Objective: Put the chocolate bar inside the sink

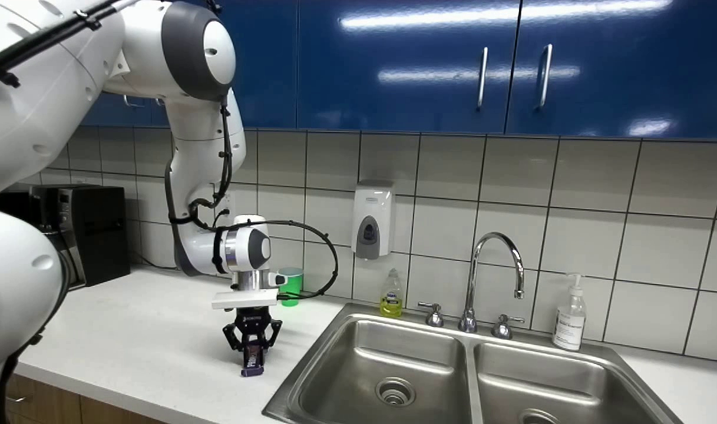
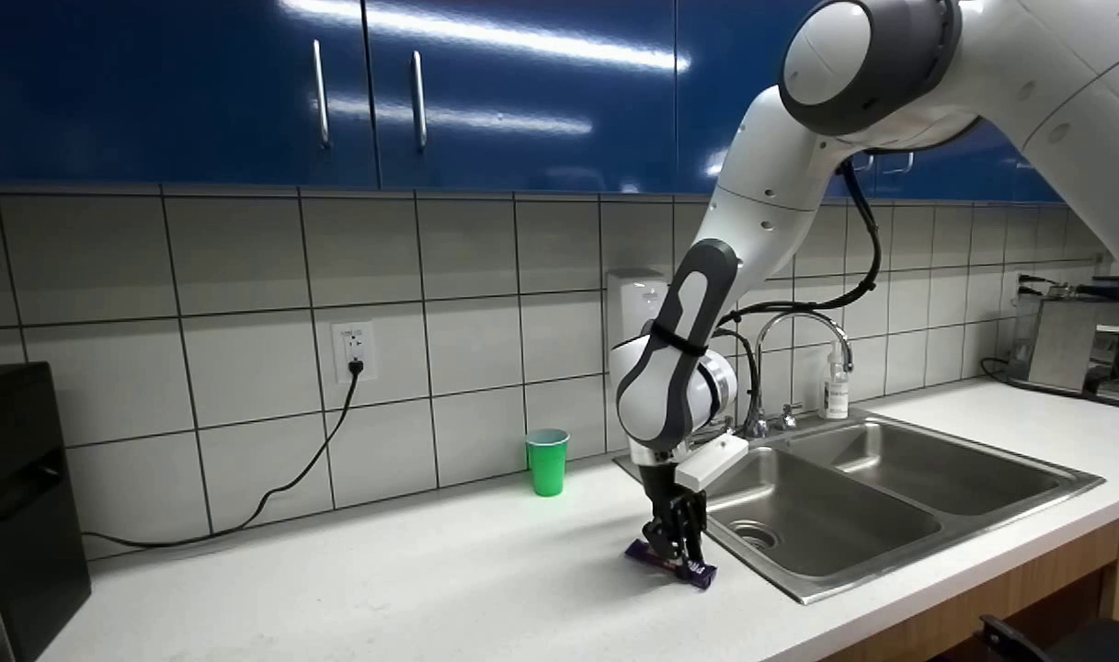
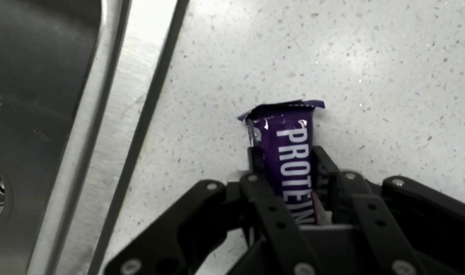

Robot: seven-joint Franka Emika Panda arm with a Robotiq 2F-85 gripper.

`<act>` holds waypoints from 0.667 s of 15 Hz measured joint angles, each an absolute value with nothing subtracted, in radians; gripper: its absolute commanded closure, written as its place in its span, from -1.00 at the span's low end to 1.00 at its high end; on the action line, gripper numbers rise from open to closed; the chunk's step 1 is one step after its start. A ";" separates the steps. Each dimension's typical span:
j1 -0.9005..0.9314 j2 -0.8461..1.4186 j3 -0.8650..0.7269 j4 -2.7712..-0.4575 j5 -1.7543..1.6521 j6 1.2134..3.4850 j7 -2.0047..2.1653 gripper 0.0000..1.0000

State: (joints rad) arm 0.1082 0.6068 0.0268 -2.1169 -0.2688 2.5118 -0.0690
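The chocolate bar [image 1: 253,365] is a purple wrapped bar marked PROTEIN. It also shows in an exterior view [image 2: 702,575] and in the wrist view [image 3: 282,133]. My gripper [image 1: 253,355] points down over the counter, with its fingers closed against both long sides of the bar, as the wrist view shows [image 3: 287,158]. One end of the bar sticks out past the fingertips. The bar is at or just above the counter; I cannot tell if it touches. The steel double-basin sink [image 1: 314,354] is beside the gripper; its rim shows close by in the wrist view [image 3: 125,107].
A green cup [image 2: 547,462] stands by the tiled wall. A chrome faucet [image 1: 470,288], a yellow dish soap bottle [image 1: 391,301] and a white pump bottle [image 1: 570,321] stand along the sink's back. A black appliance [image 2: 26,496] sits at the counter's end.
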 measured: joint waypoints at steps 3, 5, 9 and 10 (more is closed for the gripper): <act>0.117 0.602 0.024 -2.114 -0.269 2.512 -0.052 0.80; 0.131 0.587 0.015 -2.114 -0.269 2.512 -0.035 0.80; 0.156 0.535 -0.001 -2.129 -0.269 2.512 0.002 0.80; 0.160 0.521 -0.003 -2.137 -0.270 2.512 0.009 0.80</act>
